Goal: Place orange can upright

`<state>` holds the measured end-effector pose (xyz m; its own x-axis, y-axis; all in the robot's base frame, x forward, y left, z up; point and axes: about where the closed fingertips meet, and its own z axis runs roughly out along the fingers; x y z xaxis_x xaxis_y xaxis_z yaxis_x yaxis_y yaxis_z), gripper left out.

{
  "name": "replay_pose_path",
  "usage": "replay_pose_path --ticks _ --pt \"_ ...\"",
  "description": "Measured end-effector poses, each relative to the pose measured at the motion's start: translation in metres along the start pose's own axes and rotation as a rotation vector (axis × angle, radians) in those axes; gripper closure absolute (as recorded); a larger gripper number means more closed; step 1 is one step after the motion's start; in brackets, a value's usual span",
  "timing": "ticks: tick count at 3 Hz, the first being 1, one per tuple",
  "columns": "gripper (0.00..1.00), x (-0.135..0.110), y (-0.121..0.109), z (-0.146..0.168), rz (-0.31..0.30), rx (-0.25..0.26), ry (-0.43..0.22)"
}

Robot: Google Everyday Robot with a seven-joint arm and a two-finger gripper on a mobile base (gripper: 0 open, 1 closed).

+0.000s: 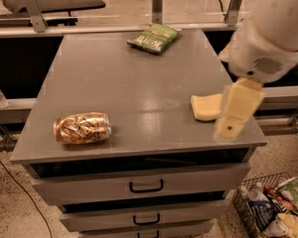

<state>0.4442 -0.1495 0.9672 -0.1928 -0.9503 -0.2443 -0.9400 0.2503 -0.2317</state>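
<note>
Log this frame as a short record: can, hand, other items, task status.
can: shiny orange-gold metal drink can, lying on its side, front-left of grey cabinet top
hand: robot hand at front-right edge, overlapping pale yellow sponge in view, apart from can
other: green chip bag near back edge
status: can not yet upright

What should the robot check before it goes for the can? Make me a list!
1. Can in plain sight, nothing on it: ok.
2. Can upright: not ok. It lies on its side near the front left edge of the cabinet top.
3. Gripper close to the can: not ok. It hangs at the right side, in front of the sponge.
4. Nothing lying between gripper and can: ok.
5. Chip bag out of the way: ok, it sits at the back edge.
</note>
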Motion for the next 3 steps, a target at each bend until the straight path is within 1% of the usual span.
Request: replay_pose_path --ticks 1,2,3 --pt "0.00 -0.072 0.016 0.024 -0.037 -0.015 -0.045" --pt "0.00 -0.155 0.038 0.038 -0.116 -0.025 -0.112" --pt "0.00 -0.155 0.038 0.038 -0.116 -0.024 -0.112"
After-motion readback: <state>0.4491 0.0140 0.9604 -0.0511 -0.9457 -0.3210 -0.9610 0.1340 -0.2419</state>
